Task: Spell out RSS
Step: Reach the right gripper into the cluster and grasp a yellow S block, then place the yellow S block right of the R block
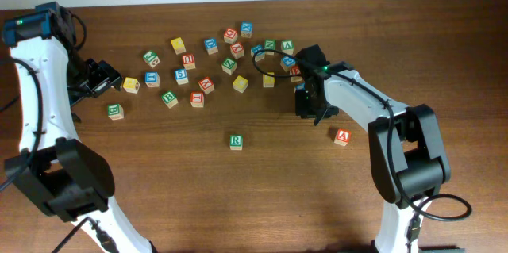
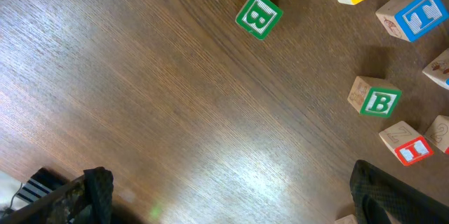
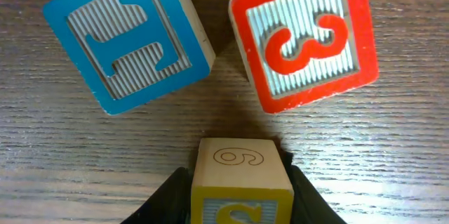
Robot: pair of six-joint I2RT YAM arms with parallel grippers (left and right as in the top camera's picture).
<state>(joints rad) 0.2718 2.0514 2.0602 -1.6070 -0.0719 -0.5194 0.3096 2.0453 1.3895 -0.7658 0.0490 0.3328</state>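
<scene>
A green R block (image 1: 235, 140) lies alone on the table, near the front middle. My right gripper (image 3: 242, 206) is shut on a yellow S block (image 3: 242, 182) whose side face bears a 6, just short of a blue block (image 3: 130, 38) and a red 3 block (image 3: 305, 38). In the overhead view the right gripper (image 1: 305, 90) is at the right end of the block cluster and hides the S block. My left gripper (image 2: 238, 206) is open and empty above bare wood, at the table's left (image 1: 101, 78).
Several letter blocks are scattered across the back middle of the table (image 1: 230, 51). A red A block (image 1: 341, 136) lies to the right of the R block. Two green B blocks (image 2: 258, 15) (image 2: 379, 101) and a red block (image 2: 407, 147) lie ahead of the left gripper.
</scene>
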